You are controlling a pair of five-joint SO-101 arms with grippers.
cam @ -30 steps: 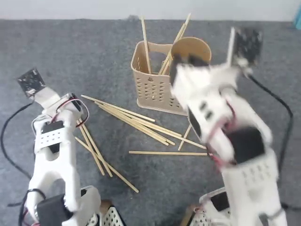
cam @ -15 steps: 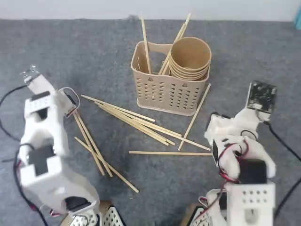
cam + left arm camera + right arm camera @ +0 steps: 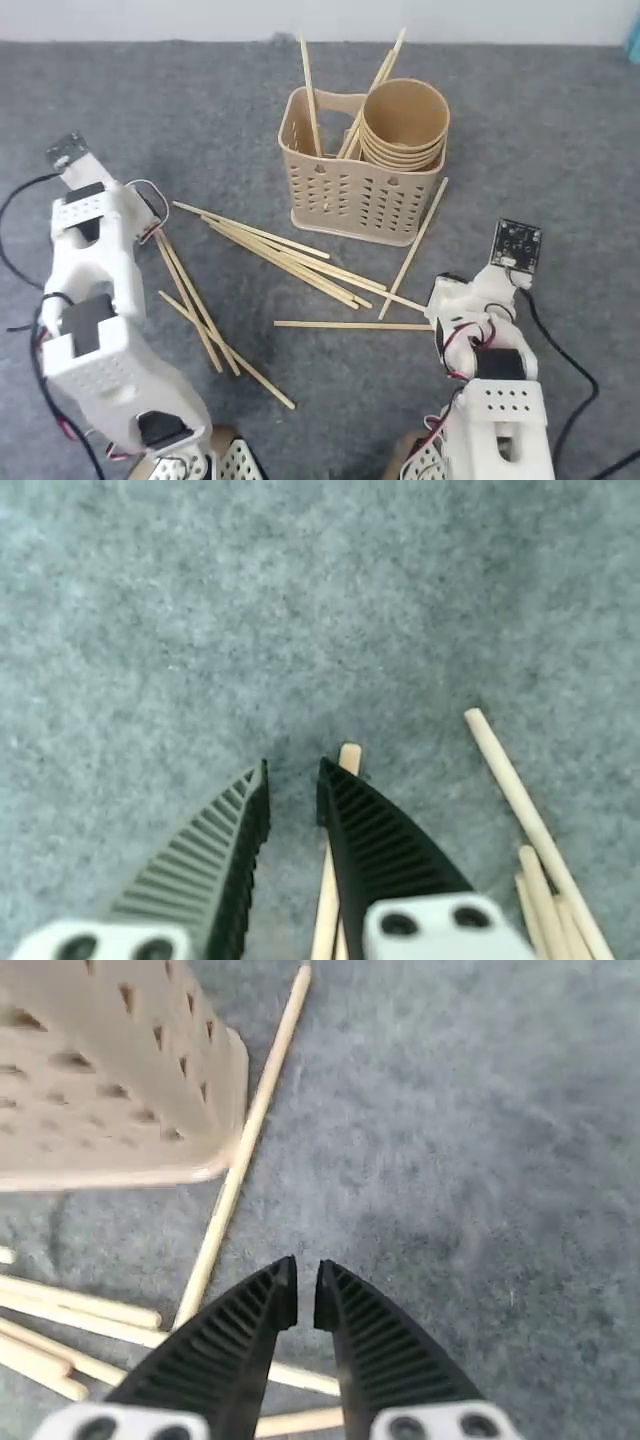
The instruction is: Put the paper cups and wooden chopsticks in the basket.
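Right tool (image 3: 305,1295) now lower, off the basket (image 3: 350,195), near loose chopsticks (image 3: 290,260).

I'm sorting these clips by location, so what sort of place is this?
Likely a robot-training tabletop: a grey felt-like mat, two cabled robot arms, and a basket of paper cups with chopsticks scattered beside it.

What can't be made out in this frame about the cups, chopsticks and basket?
Paper cups, high view: nested, only rims show, so the count is uncertain.
Chopsticks standing in the basket, high view: lower ends hidden by its wall.
Chopstick by the left gripper, left wrist view: mostly covered by a finger, cut off at the edge.
Basket, right wrist view: cut by the edge, inside hidden.
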